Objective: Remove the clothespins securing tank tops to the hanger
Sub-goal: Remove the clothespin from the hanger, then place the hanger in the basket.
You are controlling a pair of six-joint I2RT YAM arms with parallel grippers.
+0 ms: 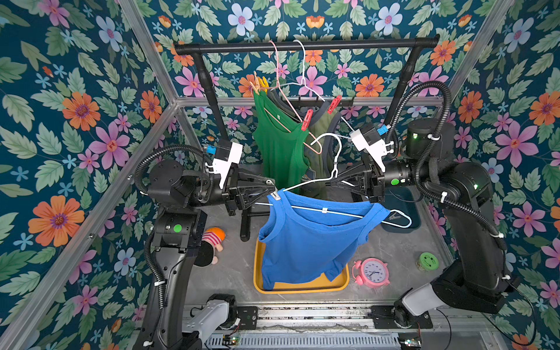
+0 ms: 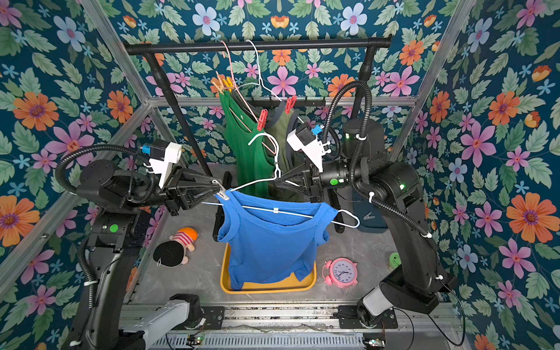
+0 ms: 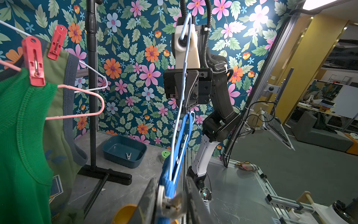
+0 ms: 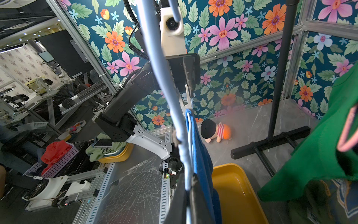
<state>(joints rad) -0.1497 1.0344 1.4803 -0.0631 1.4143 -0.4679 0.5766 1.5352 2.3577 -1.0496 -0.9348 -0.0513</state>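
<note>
The blue tank top (image 1: 309, 242) hangs on a white hanger (image 1: 325, 210) that is held in the air between the two arms, above the yellow tray (image 1: 303, 287) on the desk (image 1: 230, 272). The right hand (image 1: 333, 181) is closed tight on the neck of this hanger, just under its hook. The left hand (image 1: 270, 187) is at the shoulder strap on its own side, where a pale grey clothespin (image 1: 275, 195) pins the strap to the wire. Its fingers stand narrow on both sides of the pin and seem to press it, though the left wrist view is blurred there.

Behind, the green tank top (image 1: 278, 142) and the olive tank top (image 1: 325, 119) hang from the black rail (image 1: 303, 45) — a red clothespin (image 1: 307, 120) on the green one, a second red clothespin (image 1: 334, 104) on the olive one. Another grey clothespin (image 1: 394, 216) lies in the dark teal bin (image 1: 404, 203).
</note>
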